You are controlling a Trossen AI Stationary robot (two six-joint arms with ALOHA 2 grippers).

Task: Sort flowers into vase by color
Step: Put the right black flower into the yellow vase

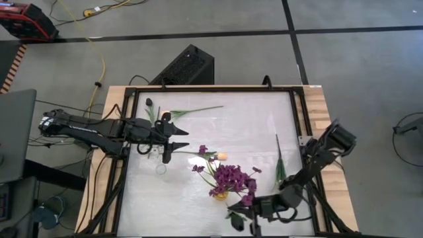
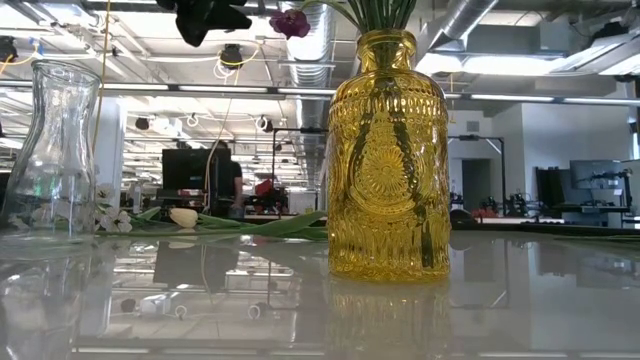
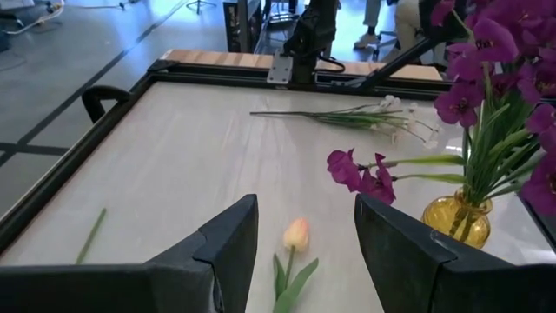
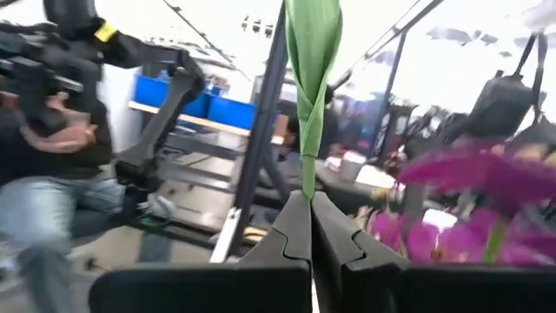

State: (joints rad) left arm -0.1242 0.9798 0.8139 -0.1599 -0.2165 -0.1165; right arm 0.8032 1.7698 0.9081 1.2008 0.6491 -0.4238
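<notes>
Fingers of our right gripper (image 4: 309,228) press together on a green stem (image 4: 310,96) that rises straight up from between them, and in the high view this gripper (image 1: 254,221) sits at the near edge of the white table (image 1: 251,125), just beside the amber patterned glass vase (image 2: 387,160). We see that vase already filled with purple cluster flowers (image 1: 231,180), their green stems gathered in its neck, and in the low view it stands upright in front of everything else. To one side of it in that view stands a clear glass vase (image 2: 55,150), which we find in the high view as a small ring (image 1: 160,169) below our left gripper. Our left gripper (image 3: 304,252) hangs well above the table with its two dark fingers partly open, and a cream-peach tulip (image 3: 295,235) lies flat on the surface below them, touching neither that we can tell. Farther along the table lies a spray of tiny white blossoms (image 3: 382,117) on long green stems, well apart from the vases. Toward the far side in the high view we see a dark tulip bud (image 1: 149,102) and a long green-stemmed flower (image 1: 192,111) lying loose.
</notes>
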